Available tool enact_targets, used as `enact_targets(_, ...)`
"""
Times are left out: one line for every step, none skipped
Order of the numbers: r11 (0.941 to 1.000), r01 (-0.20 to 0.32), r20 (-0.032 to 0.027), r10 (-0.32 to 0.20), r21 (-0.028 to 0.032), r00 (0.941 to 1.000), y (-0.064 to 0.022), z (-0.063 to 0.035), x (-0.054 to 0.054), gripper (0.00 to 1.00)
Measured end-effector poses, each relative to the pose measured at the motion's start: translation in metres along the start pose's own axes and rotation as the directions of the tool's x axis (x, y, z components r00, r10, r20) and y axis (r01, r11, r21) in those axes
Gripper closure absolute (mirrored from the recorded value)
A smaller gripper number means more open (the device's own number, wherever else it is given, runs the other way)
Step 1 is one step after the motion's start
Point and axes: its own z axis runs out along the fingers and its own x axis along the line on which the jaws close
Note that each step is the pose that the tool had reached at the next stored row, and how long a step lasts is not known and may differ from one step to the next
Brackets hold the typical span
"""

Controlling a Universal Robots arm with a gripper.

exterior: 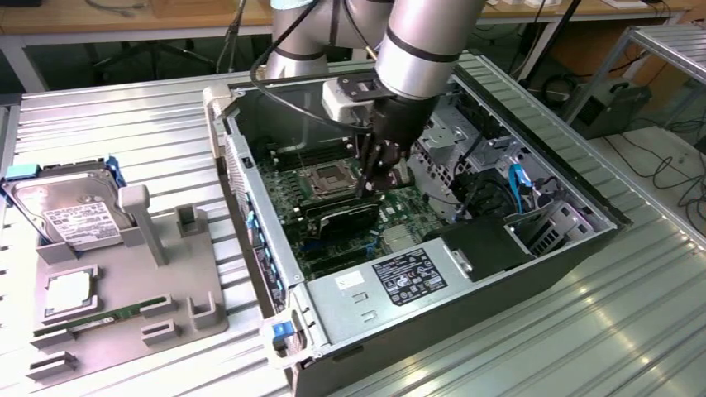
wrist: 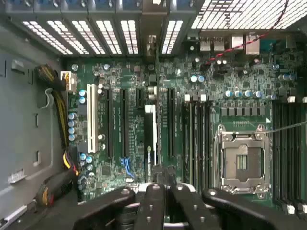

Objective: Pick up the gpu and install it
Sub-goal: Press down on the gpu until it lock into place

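The silver-sleeved robot arm reaches down from the top centre of the exterior frame into the open black computer tower case [exterior: 584,217], which lies on its side on the ribbed metal table [exterior: 617,331]. Its black gripper [exterior: 381,175] hangs over the green motherboard [exterior: 414,198], fingers [wrist: 156,203] drawn together and clamped on the slim flat black gpu card [exterior: 344,217], which stands on edge in the middle of the board, just below the square silver CPU socket [exterior: 330,179]. In the wrist picture the card [wrist: 150,136] appears edge-on at centre frame, lined up along a long black expansion slot, with the CPU socket [wrist: 241,160] to the right; whether it is fully seated cannot be told. At the left of the exterior frame a grey plastic parts holder [exterior: 177,281] carries a silver labelled hard drive [exterior: 69,217] and a narrow green RAM stick [exterior: 94,321]
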Motion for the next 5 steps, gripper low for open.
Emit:
enact_targets(1.0000, 0.000, -0.0002, 0.000, 0.0000, 1.0000, 0.0000, -0.0001, 0.0000, 0.89)
enact_targets(1.0000, 0.000, -0.0001, 0.000, -0.0001, 1.0000, 0.0000, -0.0001, 0.0000, 0.89)
enact_targets(1.0000, 0.000, -0.0002, 0.000, -0.0001, 1.0000, 0.0000, -0.0001, 0.0000, 0.89)
enact_targets(1.0000, 0.000, -0.0002, 0.000, -0.0001, 1.0000, 0.0000, -0.0001, 0.0000, 0.89)
enact_targets(1.0000, 0.000, -0.0002, 0.000, -0.0001, 1.0000, 0.0000, -0.0001, 0.0000, 0.89)
